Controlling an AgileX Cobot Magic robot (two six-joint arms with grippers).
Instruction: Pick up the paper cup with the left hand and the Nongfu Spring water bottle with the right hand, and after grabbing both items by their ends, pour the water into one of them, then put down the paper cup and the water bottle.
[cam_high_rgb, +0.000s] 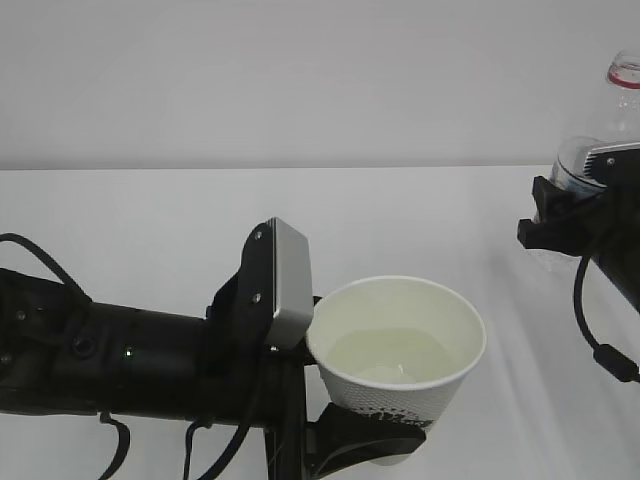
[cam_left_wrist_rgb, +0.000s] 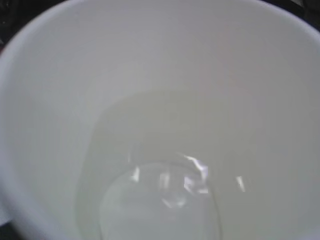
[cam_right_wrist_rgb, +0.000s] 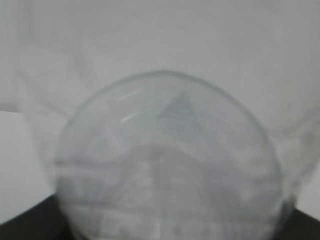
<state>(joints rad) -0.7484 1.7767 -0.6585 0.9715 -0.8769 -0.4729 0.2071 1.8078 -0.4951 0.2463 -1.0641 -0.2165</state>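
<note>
Nearest the camera, at lower left, the left gripper (cam_high_rgb: 375, 440) clamps the paper cup (cam_high_rgb: 397, 360) low on its body, jaws pressed against its sides; the cup stands upright, raised well above the white counter (cam_high_rgb: 150, 220). Water (cam_left_wrist_rgb: 165, 190) lies in its bottom, its surface glinting in the left wrist view. At far right, well apart from the cup, the right gripper (cam_high_rgb: 560, 215) pinches the Nongfu Spring water bottle (cam_high_rgb: 600, 140) around its lower body, neck up and red ring at the top edge. Pouring appears finished; putting both down seems to remain. Judged best practice: lower the cup level and slowly, release only once its base rests flat, and keep the bottle vertical.
</note>
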